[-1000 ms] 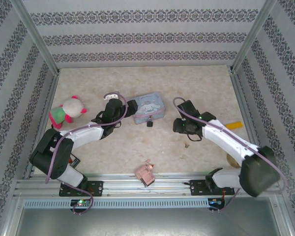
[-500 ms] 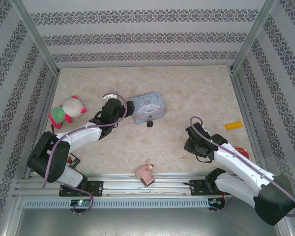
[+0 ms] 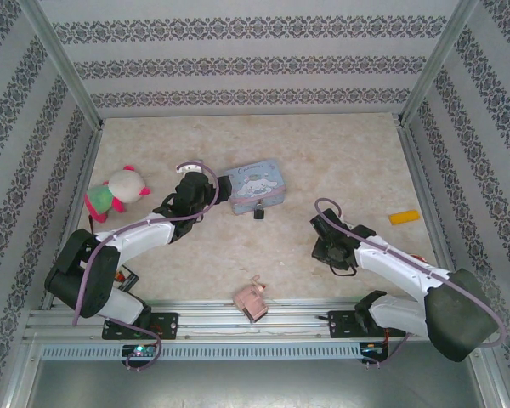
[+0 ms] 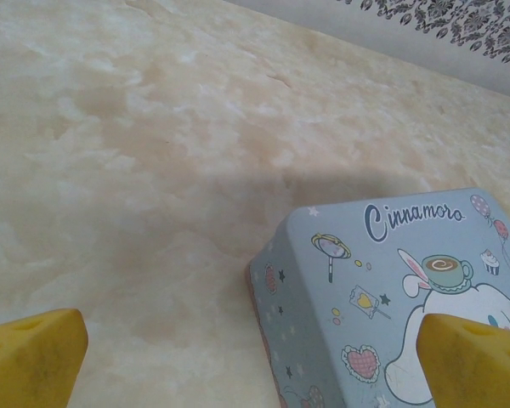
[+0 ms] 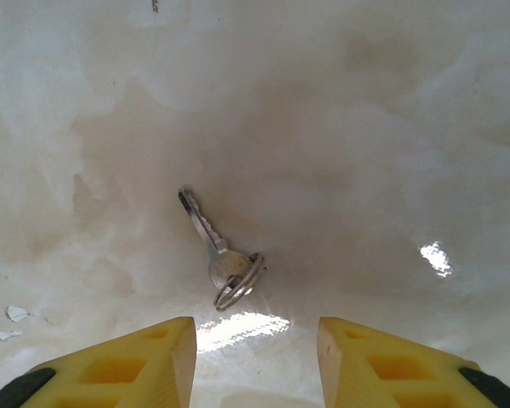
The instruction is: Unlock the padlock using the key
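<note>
Beige marbled worktop [image 3: 340, 153]: the padlock [image 3: 259, 212] lies at the near edge of the blue tin [image 3: 255, 183], the left gripper [image 3: 221, 184] beside the tin, the right gripper [image 3: 327, 246] well apart.

Left wrist view: the left gripper [image 4: 251, 357] is spread wide and empty over the tin [image 4: 391, 280].

Right wrist view: the right gripper [image 5: 253, 331] is closing, with the key [image 5: 217, 255] flat just ahead. Risk: the key lies flush, so the fingers may skate over it or pinch only its ring.

Worktop [image 3: 340, 153]: blue tin [image 3: 257, 182] mid-back, plush toy [image 3: 116, 191] far left, yellow block [image 3: 404, 218] right side, pink blocky object [image 3: 252, 298] at near edge. All well apart.
</note>
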